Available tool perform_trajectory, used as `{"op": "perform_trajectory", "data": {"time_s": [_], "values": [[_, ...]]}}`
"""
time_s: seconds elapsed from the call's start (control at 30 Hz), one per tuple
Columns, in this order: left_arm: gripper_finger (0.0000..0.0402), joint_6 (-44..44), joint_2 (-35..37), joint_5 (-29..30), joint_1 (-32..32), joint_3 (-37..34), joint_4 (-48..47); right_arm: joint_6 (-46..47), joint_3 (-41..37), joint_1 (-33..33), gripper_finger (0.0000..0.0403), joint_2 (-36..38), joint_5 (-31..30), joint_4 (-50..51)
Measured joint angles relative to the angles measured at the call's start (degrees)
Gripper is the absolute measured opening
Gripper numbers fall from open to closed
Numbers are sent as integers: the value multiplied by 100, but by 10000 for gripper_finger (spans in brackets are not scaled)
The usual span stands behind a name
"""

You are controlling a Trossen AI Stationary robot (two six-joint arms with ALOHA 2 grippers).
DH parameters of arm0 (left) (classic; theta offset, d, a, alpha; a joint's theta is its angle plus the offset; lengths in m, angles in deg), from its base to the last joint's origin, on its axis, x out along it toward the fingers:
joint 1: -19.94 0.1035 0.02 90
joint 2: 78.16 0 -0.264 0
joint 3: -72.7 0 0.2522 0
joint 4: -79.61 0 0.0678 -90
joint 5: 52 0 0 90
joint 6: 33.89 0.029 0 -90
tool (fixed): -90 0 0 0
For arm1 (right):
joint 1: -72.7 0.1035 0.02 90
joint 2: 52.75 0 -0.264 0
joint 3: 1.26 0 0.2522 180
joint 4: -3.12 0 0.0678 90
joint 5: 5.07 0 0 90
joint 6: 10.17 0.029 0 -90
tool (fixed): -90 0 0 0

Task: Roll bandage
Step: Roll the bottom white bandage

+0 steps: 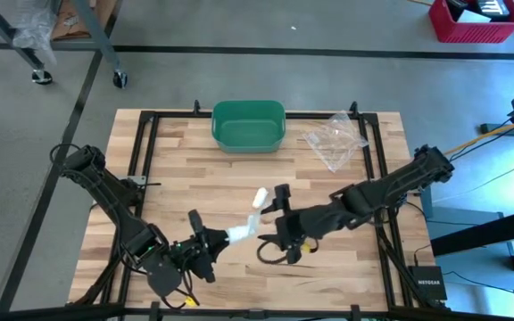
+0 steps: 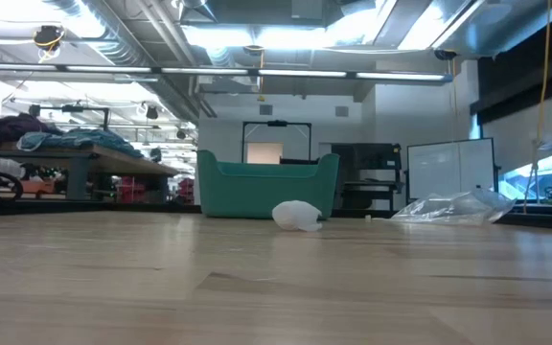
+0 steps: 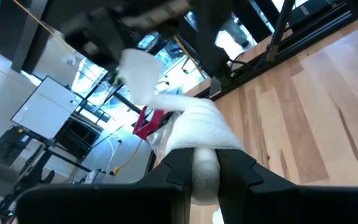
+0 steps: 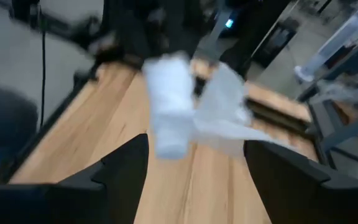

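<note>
- Left gripper [image 1: 224,239], seen from above on the near side of the table [image 1: 346,267], well away from the green bin [image 1: 249,125] at the far edge, was pinching the rolled part of the white bandage [image 1: 244,227]; its own wrist view showed the two dark fingers [image 3: 178,167] pressed onto the cloth from either side.
- Right gripper [image 1: 275,214] stood just beside the bandage on the side opposite the left gripper, its fingers spread wide and holding nothing; in its wrist view the rolled part of the bandage [image 4: 169,106] lay ahead between the two spread fingers [image 4: 124,163], apart from both.
- Bandage position: lifted off the table, running from the left gripper's pinch toward the right gripper, with the roll in the pinch and a loose tail beyond it.
- Step in hand, as judged: the right gripper was lining up to take the loose tail so that it could be wound onto the roll.
- Good practice for this step: keep the left pinch firm so that the tail stays taut; bring the spread fingers squarely over the loose tail before closing, not onto the roll; close gently, since soft gauze will flatten.
- Risk, as judged: a slack tail could let the roll loosen.
- Clear plastic bag [image 1: 335,138] lay beside the bin, uninvolved.
</note>
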Motion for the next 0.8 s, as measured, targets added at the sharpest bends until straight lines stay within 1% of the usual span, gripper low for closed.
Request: {"op": "perform_trajectory", "data": {"time_s": [0.1, 0.23, 0.37, 0.43, 0.53, 0.63, 0.73, 0.8], "values": [[40, -4, 0, 5, -4, 0, 5, 5, 8, -4, 269, 103, -8, -189], [40, -11, 0, 4, -4, 0, 2, 135, 5, 20, 269, 83, 401, -205], [40, -39, 0, 4, -4, 0, -40, -26, 4, 26, 269, -104, 738, -550], [40, -35, 0, 2, -4, 0, -49, -330, 1, 49, 269, -255, 724, -942], [40, -30, 0, 2, -25, 0, -46, -684, 1, 94, 269, -448, 403, -1104], [40, 44, -2, 0, -48, -1, -18, -753, -3, 94, 269, -605, 329, -1085], [40, -42, -2, 0, -50, -2, -35, -763, 0, 157, 269, -632, 302, -1298], [40, -39, -2, 2, -48, -2, -35, -801, 8, 175, 269, -632, 160, -1293]]}}
